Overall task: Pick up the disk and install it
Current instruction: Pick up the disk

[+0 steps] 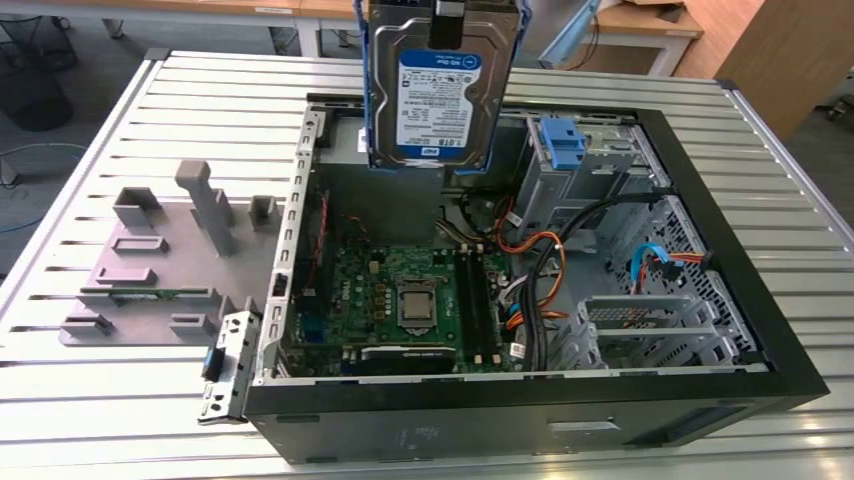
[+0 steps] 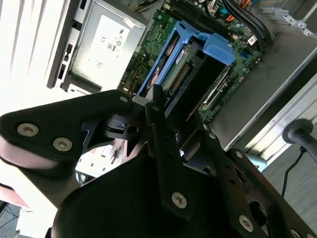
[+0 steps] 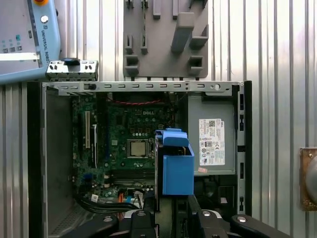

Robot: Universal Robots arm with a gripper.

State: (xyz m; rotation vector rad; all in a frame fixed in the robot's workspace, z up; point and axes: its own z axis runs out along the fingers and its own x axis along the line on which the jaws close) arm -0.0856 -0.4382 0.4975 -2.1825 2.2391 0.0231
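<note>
Open computer case (image 1: 534, 425) lying on the slatted tabletop (image 1: 80, 400), directly below the hand (image 3: 171, 224). Inside it, beneath the hand: green motherboard (image 1: 400, 300) with CPU socket (image 1: 416, 306), grey power-supply box (image 3: 212, 141), black cable bundle (image 3: 99, 204). Outside the case, well off to the hand's side: grey fixture plate (image 1: 160, 270), teach pendant (image 3: 25, 39).

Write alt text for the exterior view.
A flat silver metal hard drive with a white-and-blue label hangs upright above an open black computer case. A grey fixture plate lies on the slatted metal table at the exterior view's left.
</note>
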